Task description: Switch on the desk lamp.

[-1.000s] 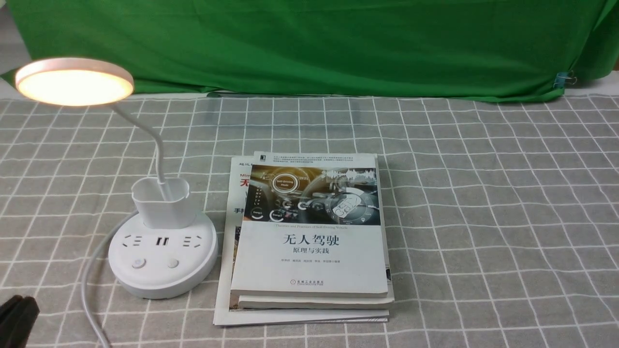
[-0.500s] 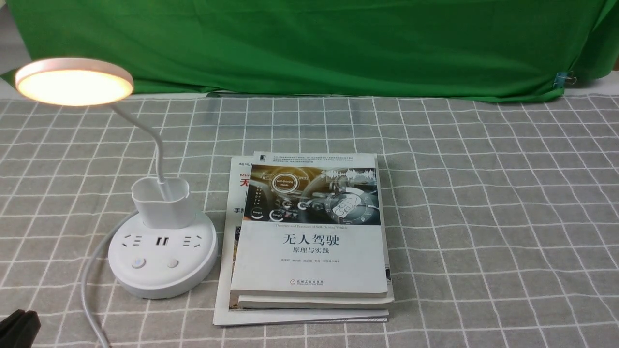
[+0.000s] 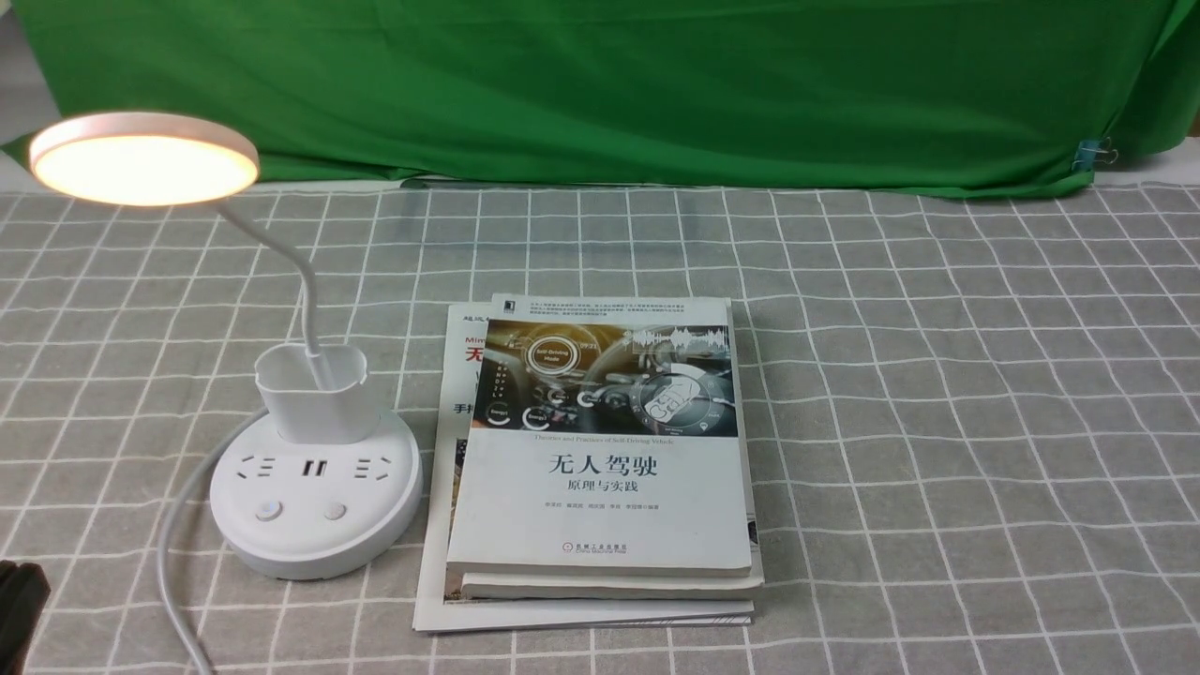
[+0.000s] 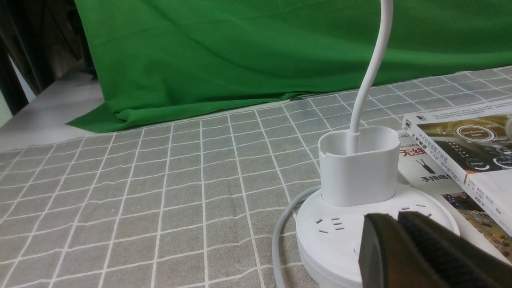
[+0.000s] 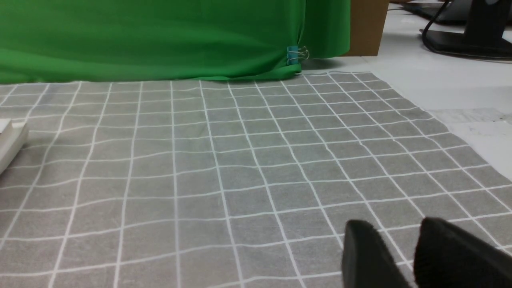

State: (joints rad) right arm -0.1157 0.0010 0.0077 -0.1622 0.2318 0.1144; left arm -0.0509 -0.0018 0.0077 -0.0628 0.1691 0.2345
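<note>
The white desk lamp stands at the left of the checked cloth, and its round disc head (image 3: 143,159) glows warm. Its thin neck runs down into the small cup holder (image 3: 314,394) on the round base (image 3: 314,525), which carries sockets and two buttons (image 3: 269,511). My left gripper (image 3: 14,600) is a dark tip at the bottom left corner, apart from the base. In the left wrist view the left gripper (image 4: 394,216) is shut and empty, in front of the base (image 4: 328,236). My right gripper (image 5: 398,228) is a little open and empty, low over bare cloth.
A stack of books (image 3: 600,459) lies right beside the lamp base. The lamp's grey cable (image 3: 173,553) curves off the base toward the near left edge. A green backdrop (image 3: 600,84) hangs at the back, held by a blue binder clip (image 3: 1092,155).
My left gripper has barely moved at the bottom left corner. The lamp is lit in all frames.
</note>
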